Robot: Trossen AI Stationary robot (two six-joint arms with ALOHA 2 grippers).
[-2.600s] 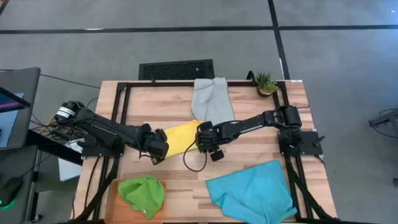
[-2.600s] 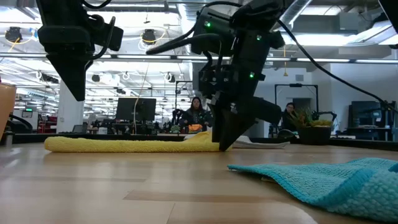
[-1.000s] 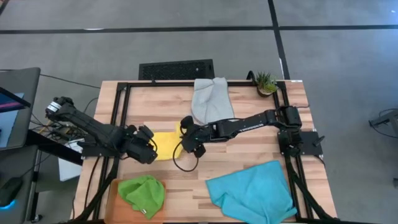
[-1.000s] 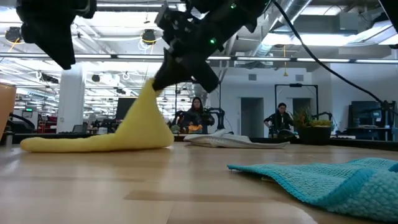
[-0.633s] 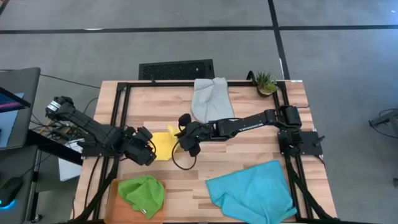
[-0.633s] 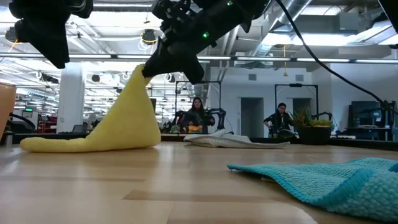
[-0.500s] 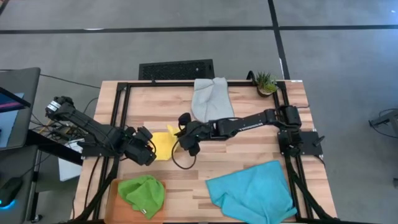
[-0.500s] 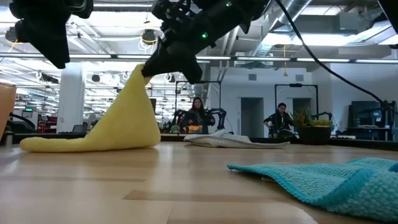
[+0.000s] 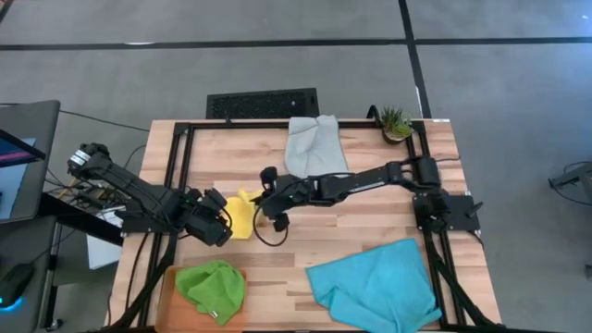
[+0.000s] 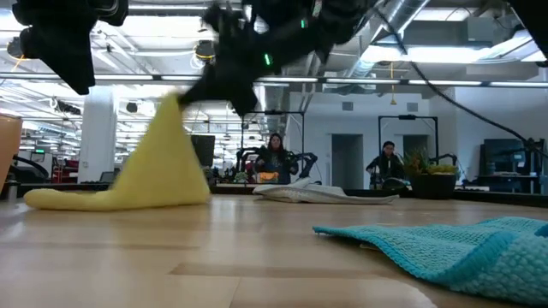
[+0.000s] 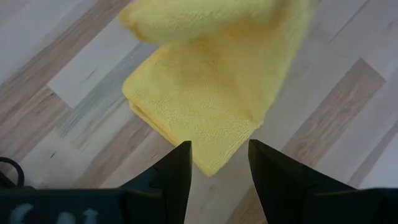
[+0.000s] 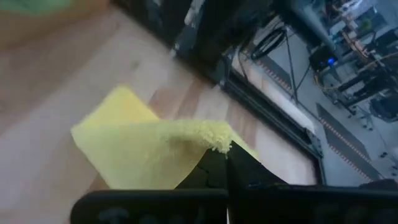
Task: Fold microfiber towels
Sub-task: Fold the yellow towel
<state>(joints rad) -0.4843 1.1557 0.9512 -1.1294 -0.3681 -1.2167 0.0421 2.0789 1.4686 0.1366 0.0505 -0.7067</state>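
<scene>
The yellow towel [image 9: 242, 212] lies left of the table's middle. Its right end is raised into a peak [image 10: 169, 109], with my right gripper [image 9: 263, 198] shut on it. The towel's left part [image 10: 73, 198] rests on the wood. My left gripper [image 9: 219, 225] hangs open above the towel's left end. Its fingers [image 11: 178, 169] stand either side of a folded corner [image 11: 214, 160] and are clear of it. The green towel [image 9: 213, 287], the turquoise towel [image 9: 375, 282] and the grey towel [image 9: 314, 148] lie apart. My right gripper pinches the yellow towel's raised end [image 12: 212, 143] between its two fingers; whether it holds one layer or several I cannot tell. The fingers slant down from the table's right side. The cloth slopes from the hold down to the part [image 10: 128, 192] lying on the table.
The green towel lies crumpled on an orange tray [image 9: 166, 282] at the near left. A small potted plant [image 9: 396, 122] stands at the far right corner. A black frame [image 9: 176, 157] runs along the table's edges. Bare wood [image 9: 305, 245] shows between the towels.
My right gripper has gone toward the table's left edge, now shut, carrying the yellow towel's right end up and over. The raised peak has shifted left. The towel's left part has stayed on the table.
</scene>
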